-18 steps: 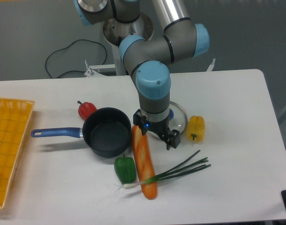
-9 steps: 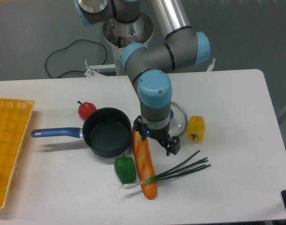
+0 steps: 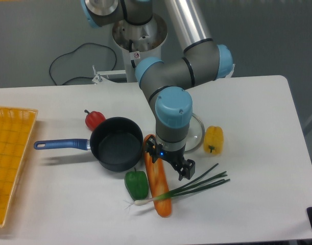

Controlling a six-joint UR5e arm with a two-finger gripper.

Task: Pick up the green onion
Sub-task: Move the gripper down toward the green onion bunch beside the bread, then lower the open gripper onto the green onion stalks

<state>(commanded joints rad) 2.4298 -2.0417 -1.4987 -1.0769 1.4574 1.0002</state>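
Camera view: gripper (image 3: pixel 168 164) jaws spread wide, hovering over baguette (image 3: pixel 157 182); green onion (image 3: pixel 189 187) lies at 5 o'clock, untouched.

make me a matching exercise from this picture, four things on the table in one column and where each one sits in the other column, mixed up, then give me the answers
Things:
1. green onion
2. red pepper
3. yellow pepper
4. green pepper

Places:
A. behind the black pot, on its far left side
B. to the right of the glass lid
C. lying across the lower end of the baguette, leaves pointing right
D. just in front of the pot, left of the baguette

Pairs: 1-C, 2-A, 3-B, 4-D
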